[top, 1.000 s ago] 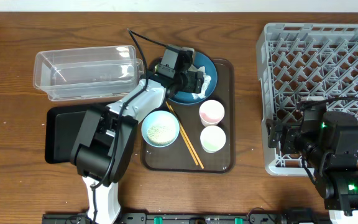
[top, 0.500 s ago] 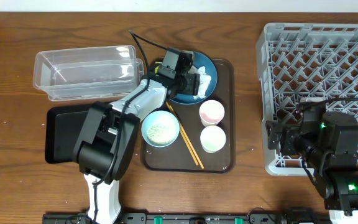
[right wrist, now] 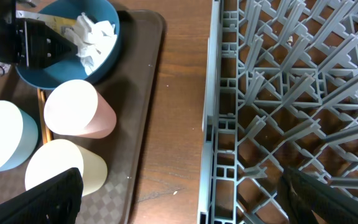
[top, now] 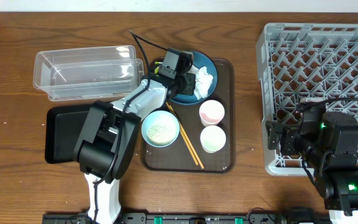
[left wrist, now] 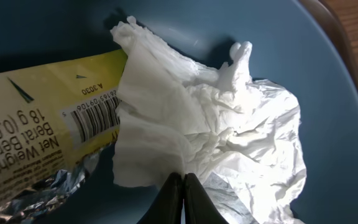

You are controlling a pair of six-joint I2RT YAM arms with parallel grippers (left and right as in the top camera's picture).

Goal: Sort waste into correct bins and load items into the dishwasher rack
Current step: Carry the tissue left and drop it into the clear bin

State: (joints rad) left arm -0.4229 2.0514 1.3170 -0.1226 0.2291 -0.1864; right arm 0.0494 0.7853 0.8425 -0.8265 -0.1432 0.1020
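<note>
A crumpled white tissue [left wrist: 216,124] lies on the dark blue plate [left wrist: 328,93] beside a yellow-green wrapper [left wrist: 36,130]. My left gripper [left wrist: 183,180] is shut, its tips pinching the tissue's lower edge. Overhead, that gripper [top: 194,81] sits over the plate [top: 205,62] at the back of the brown tray. My right gripper [right wrist: 188,199] hangs open over the left side of the grey dishwasher rack [right wrist: 278,93], holding nothing. The pink cup [top: 211,112], green cup [top: 212,138], chopsticks [top: 185,137] and light blue bowl [top: 160,128] with rice stand on the tray.
The clear tub [top: 86,71] stands at the back left, with the black tray [top: 64,134] in front of it. The brown serving tray [top: 225,68] holds the dishes. The rack [top: 328,74] fills the right side.
My left gripper has shut on the tissue on the plate. The right arm has not moved.
</note>
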